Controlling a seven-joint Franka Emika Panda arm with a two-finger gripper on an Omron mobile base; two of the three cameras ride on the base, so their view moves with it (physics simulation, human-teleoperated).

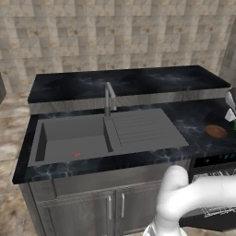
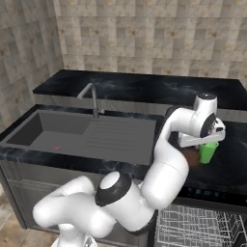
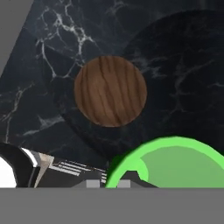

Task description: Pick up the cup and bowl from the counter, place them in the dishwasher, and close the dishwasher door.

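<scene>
Black marbled desk (image 2: 120,89) under my gripper (image 2: 208,143), cup (image 2: 208,152) pinched at its rim.
My gripper is clamped on the green cup, lifted just clear of the stone. Beneath and just beside it sits the brown bowl (image 3: 110,91); the dishwasher (image 2: 200,224) rack lies open lower down, towards my base.

Green cup (image 2: 208,152) lifted, brown bowl (image 3: 110,91) on black counter (image 3: 183,65)
</scene>
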